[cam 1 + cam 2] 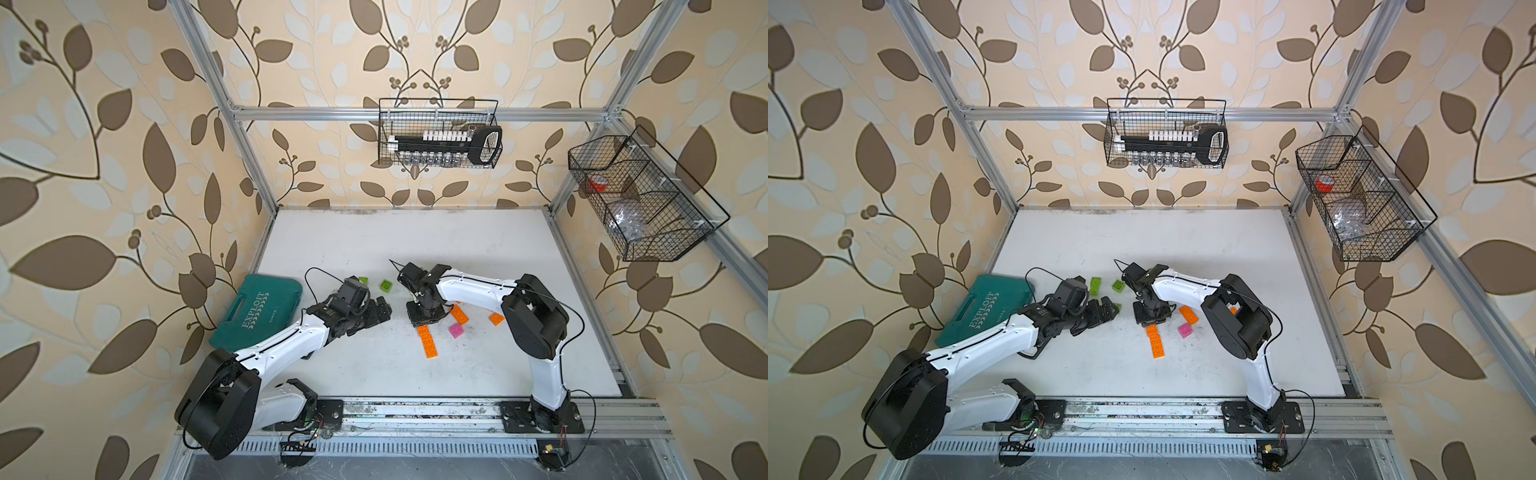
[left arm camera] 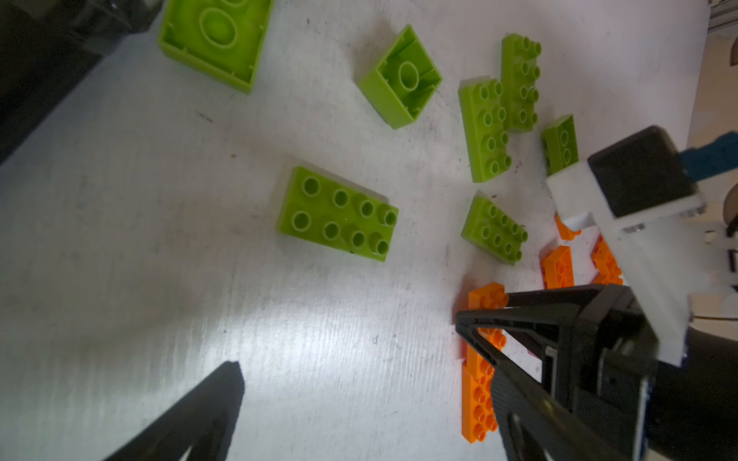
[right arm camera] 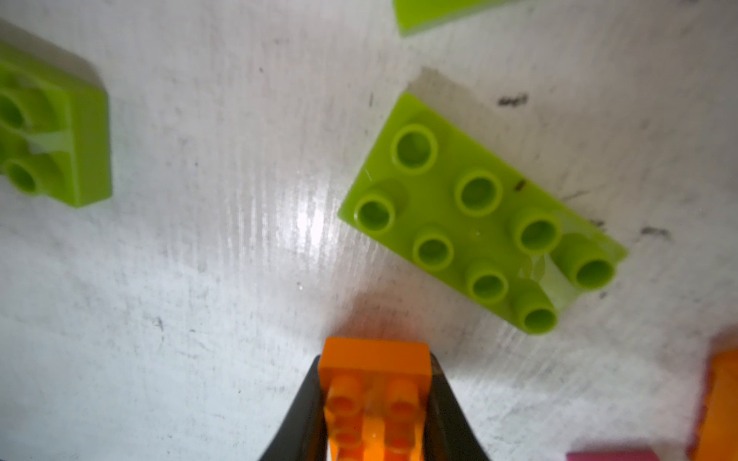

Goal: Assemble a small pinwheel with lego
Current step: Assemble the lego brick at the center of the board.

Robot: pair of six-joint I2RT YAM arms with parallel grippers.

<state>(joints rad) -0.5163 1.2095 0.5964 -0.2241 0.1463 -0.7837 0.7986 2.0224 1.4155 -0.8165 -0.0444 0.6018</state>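
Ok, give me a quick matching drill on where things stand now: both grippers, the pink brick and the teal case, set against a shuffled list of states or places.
Things
1. left gripper
2. right gripper
3. pink brick
4. teal case

States or places
A. lying loose on the table among orange bricks
B. open, nothing between its fingers
C. at the table's edge, beside the left arm
D. shut on an orange brick

Pairs: 1-B, 2-D, 3-A, 4-C
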